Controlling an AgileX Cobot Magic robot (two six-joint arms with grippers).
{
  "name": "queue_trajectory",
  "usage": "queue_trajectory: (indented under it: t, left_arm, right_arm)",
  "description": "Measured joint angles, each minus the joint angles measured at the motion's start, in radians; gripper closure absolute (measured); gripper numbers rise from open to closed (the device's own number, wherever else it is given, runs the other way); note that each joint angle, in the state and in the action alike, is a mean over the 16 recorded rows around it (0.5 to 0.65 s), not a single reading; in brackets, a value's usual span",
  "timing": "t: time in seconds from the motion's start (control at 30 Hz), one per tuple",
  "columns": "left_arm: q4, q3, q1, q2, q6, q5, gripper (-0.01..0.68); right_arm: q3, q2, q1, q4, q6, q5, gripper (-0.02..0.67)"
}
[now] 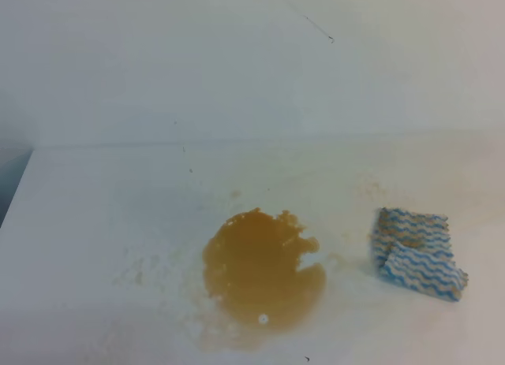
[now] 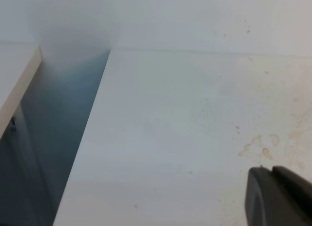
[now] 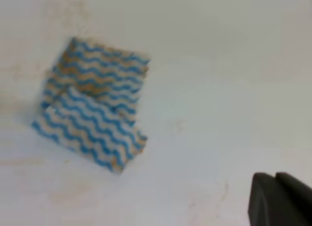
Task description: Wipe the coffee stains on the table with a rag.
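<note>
White tabletop (image 1: 95, 215) with faint tan marks. Amber-brown coffee stains (image 1: 260, 274): one large ragged blotch near front centre, notch in right edge, pale speck near lower rim. Rag (image 1: 418, 253), blue-white wavy stripes, brown-tinged, folded, lying flat to right of blotch, apart from it.

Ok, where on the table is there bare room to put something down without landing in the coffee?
Free: the white stretch of the table left of the coffee stains, towards its left edge; also the strip between the stains and the rag, though faint tan smears mark it. The back strip by the wall looks bare too. Crowded: centre front, all puddle.
</note>
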Motion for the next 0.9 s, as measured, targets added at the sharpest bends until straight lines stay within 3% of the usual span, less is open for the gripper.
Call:
queue_trajectory:
  t: [0.27,0.53,0.7,0.9]
  left_arm:
    - [0.0,0.0,0.0,0.0,0.0,0.0,0.673]
    - [0.0,0.0,0.0,0.0,0.0,0.0,0.673]
    - [0.0,0.0,0.0,0.0,0.0,0.0,0.673]
    - [0.0,0.0,0.0,0.0,0.0,0.0,0.673]
  right_arm:
    - [-0.25,0.356,0.142,0.086,-0.131,0.171,0.388]
    - [-0.426,0.65,0.264,0.124,-0.154,0.21,0.199]
    - [-0.475,0.783,0.311,0.127,-0.152,0.192,0.191]
    - [-0.497,0.89,0.344,0.122,-0.147,0.162,0.264]
